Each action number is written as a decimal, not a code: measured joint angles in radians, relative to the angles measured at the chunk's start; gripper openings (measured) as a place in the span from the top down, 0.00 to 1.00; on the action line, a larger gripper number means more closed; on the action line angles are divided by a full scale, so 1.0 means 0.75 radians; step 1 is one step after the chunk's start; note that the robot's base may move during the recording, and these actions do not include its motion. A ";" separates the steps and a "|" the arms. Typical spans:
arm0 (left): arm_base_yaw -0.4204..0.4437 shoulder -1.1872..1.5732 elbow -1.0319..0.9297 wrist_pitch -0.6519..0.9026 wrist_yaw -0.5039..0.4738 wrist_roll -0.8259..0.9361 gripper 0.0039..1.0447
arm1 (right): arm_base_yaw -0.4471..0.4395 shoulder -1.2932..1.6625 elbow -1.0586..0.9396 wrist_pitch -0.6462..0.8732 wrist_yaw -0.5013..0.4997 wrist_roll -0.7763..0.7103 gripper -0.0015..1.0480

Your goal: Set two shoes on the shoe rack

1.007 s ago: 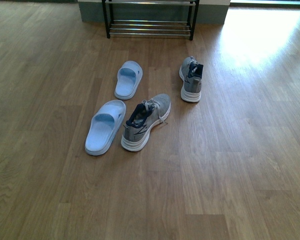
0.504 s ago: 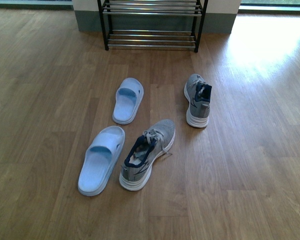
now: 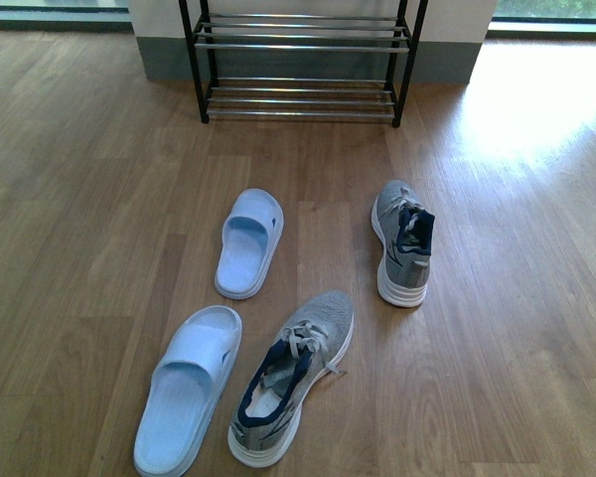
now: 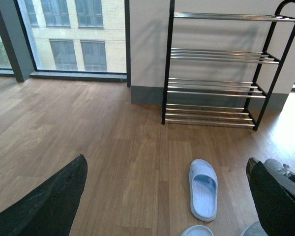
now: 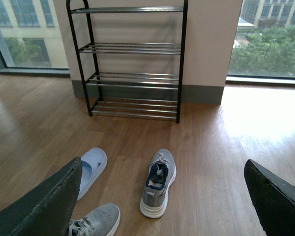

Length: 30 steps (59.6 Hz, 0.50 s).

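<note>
Here, the left gripper (image 4: pixel 166 162) and the right gripper (image 5: pixel 163 164) both hang wide open, holding nothing. The near shoe (image 3: pixel 293 388) lies on the wood floor (image 3: pixel 517 328) beside a blue slipper (image 3: pixel 189 393). The far shoe (image 3: pixel 405 243) stands nearer the shoe rack (image 3: pixel 298 46). Their dark side marks are too small to read.

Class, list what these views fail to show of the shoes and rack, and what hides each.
Front view: the upper shelves of the shoe rack, cut off by the top edge.
Left wrist view: the far sneaker, mostly behind a finger of the left gripper.
Right wrist view: the heel of the near sneaker, cut off by the bottom edge and a finger of the right gripper.
</note>
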 joint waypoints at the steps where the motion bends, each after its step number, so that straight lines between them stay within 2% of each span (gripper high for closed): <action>1: 0.000 0.000 0.000 0.000 0.000 0.000 0.09 | 0.000 0.000 0.000 0.000 0.001 0.000 0.09; 9: 0.000 0.000 0.000 0.000 0.000 0.000 0.09 | 0.006 0.003 0.000 0.001 0.023 0.004 0.09; 10: 0.000 0.000 0.000 0.000 0.001 0.000 0.09 | 0.026 0.015 0.002 0.008 0.098 0.018 0.09; 12: 0.000 0.000 0.000 0.000 0.000 0.000 0.09 | 0.115 0.082 0.005 0.060 0.347 0.065 0.09; 13: 0.000 0.000 0.000 0.000 0.000 0.000 0.09 | 0.144 0.123 0.007 0.081 0.427 0.085 0.09; 16: 0.000 0.000 0.000 0.000 0.001 0.000 0.09 | 0.200 0.302 0.015 0.183 0.578 0.121 0.09; 24: 0.000 0.000 0.000 0.000 0.000 0.001 0.09 | 0.233 0.674 0.049 0.417 0.601 0.132 0.09; 30: 0.000 0.000 0.000 0.000 0.000 0.000 0.09 | 0.271 0.757 0.041 0.449 0.649 0.168 0.09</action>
